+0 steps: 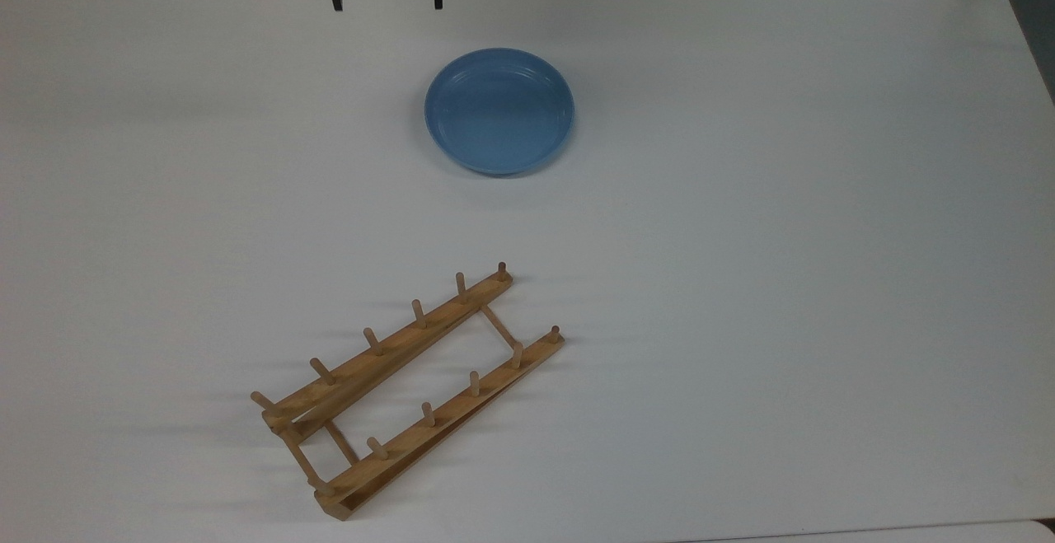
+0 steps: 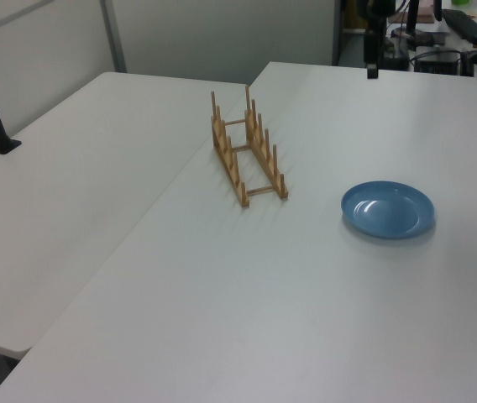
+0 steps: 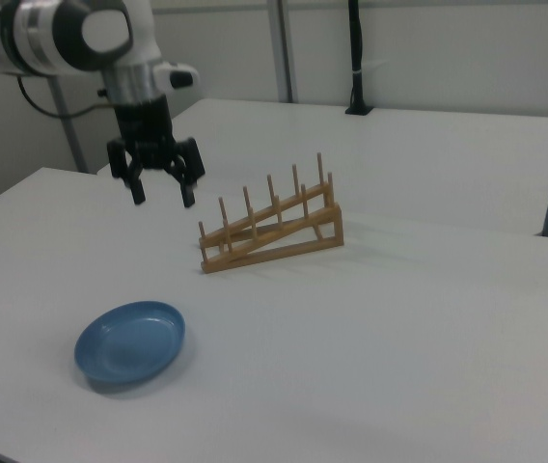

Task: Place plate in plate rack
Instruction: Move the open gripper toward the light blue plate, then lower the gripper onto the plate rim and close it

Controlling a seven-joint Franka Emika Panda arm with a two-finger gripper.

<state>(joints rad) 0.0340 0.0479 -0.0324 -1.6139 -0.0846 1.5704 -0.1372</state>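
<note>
The plate (image 1: 499, 111) lies flat on the white table (image 1: 783, 238), untouched, well apart from the plate rack (image 1: 408, 386). The gripper (image 3: 164, 194) hangs in the air with its two fingers spread wide and holding nothing, pointing down from the white arm (image 3: 81, 39). In the top view it sits at the table's far edge, up and left of the plate. A second white table (image 2: 70, 193) adjoins, below grey partition walls

No text, label, brand, number or sign can be read on anything here.
</note>
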